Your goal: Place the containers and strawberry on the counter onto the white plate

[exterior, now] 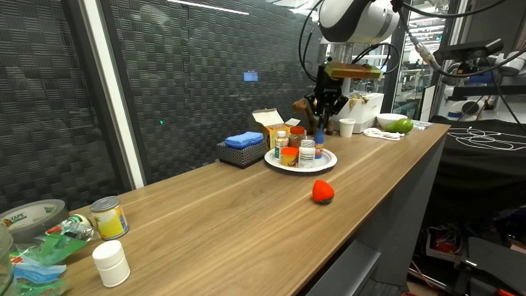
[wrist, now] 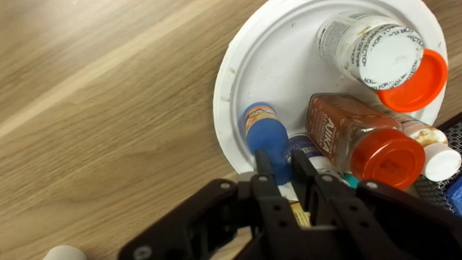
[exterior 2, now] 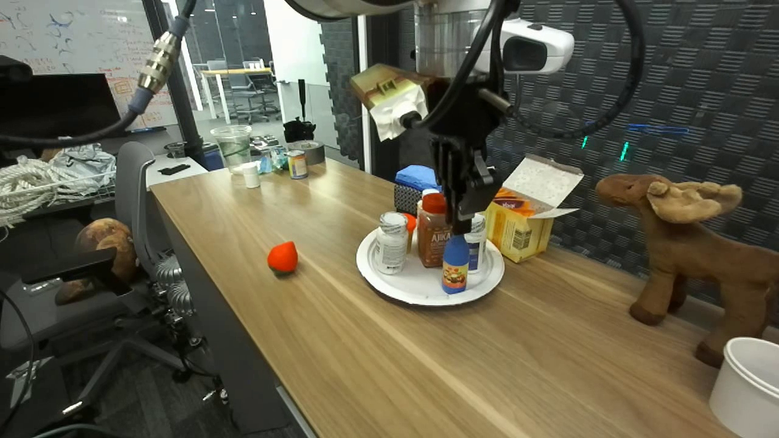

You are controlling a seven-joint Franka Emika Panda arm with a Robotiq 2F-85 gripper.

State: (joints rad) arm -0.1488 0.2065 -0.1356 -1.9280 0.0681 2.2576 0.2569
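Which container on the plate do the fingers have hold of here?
The blue bottle: its narrow tip is between the fingers, while the others on the plate stand outside that grip.

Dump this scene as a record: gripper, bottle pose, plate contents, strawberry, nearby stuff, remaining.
gripper: shut on blue bottle, by its top
bottle pose: upright, apparently standing on plate
also on plate: red-lid jar, orange-lid tub, white-label jar, white-cap bottle, blue-label bottle
strawberry: on counter, off plate
nearby: yellow box, lid open; toy moose, standing
remaining: likely release blue bottle, then fetch strawberry
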